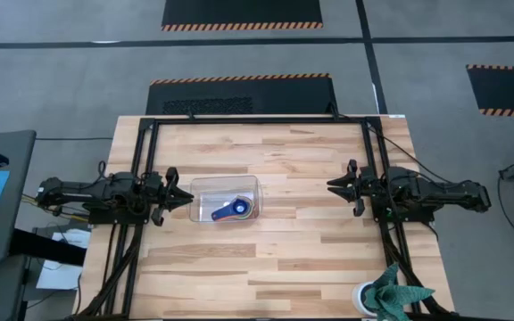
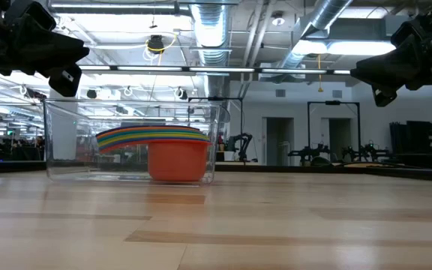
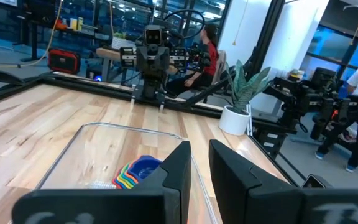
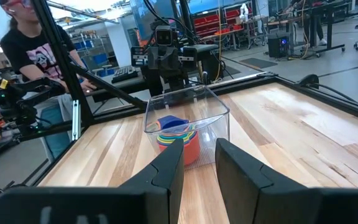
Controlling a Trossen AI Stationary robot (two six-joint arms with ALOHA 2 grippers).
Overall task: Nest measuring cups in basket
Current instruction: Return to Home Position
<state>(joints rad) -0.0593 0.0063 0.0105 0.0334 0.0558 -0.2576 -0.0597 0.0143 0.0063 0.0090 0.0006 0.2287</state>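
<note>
Tabletop (image 1: 284, 259), left to right: left gripper (image 1: 178, 189) just beside the basket (image 1: 202, 189) at its nine o'clock, fingers slightly parted, empty; measuring cups (image 1: 233, 210) nested inside, dark blue topmost; right gripper (image 1: 335, 186) at three o'clock, well apart, likewise parted, empty.

In the high view only the dark blue cup (image 1: 238, 209) atop the stack in the basket (image 1: 208, 189) is shown whole, the cups beneath it being covered but for slivers of their rims. In the left wrist view the near side of the stack (image 3: 138, 172) and the basket's near wall are hidden behind the left gripper's fingers (image 3: 179, 171) at bottom centre. In the low view the left arm (image 2: 28, 37) and the right arm (image 2: 415, 52) are cut off by the upper corners, and in the high view the plant (image 1: 389, 294) is cropped by the bottom edge at lower right.
</note>
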